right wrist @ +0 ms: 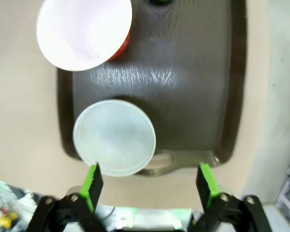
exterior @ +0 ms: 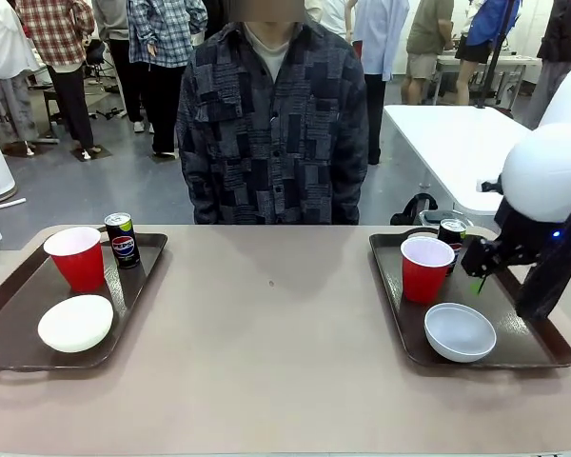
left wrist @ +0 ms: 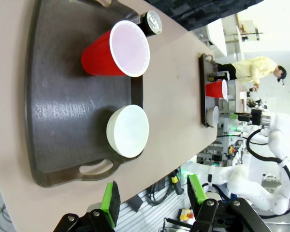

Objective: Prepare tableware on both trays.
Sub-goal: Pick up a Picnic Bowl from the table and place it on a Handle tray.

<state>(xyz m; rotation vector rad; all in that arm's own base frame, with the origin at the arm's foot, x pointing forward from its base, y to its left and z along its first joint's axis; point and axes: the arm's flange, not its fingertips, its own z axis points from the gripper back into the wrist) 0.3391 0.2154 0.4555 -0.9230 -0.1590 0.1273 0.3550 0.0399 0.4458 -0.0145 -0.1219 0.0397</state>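
Observation:
The left tray [exterior: 9, 328] carries a red cup [exterior: 76, 257], a black Pepsi can [exterior: 122, 238] and a white bowl [exterior: 75, 323]. On the right tray [exterior: 528, 345] stand a second red cup [exterior: 426, 268], a can [exterior: 451, 231] behind it and a pale grey-blue bowl [exterior: 460, 331]. My right gripper [exterior: 478, 276] hovers just above this tray, right of the cup. In its wrist view the right gripper [right wrist: 150, 182] is open and empty, above the bowl [right wrist: 114, 137] and the tray's near handle. My left gripper [left wrist: 153, 195] is open and empty, off the left tray's handle end [left wrist: 94, 168], short of the white bowl [left wrist: 128, 131].
A person in a dark patterned shirt [exterior: 271, 124] stands at the far side of the table, hands out of sight. Bare tabletop [exterior: 266, 324] lies between the trays. A white table [exterior: 457, 143] and other people stand farther back.

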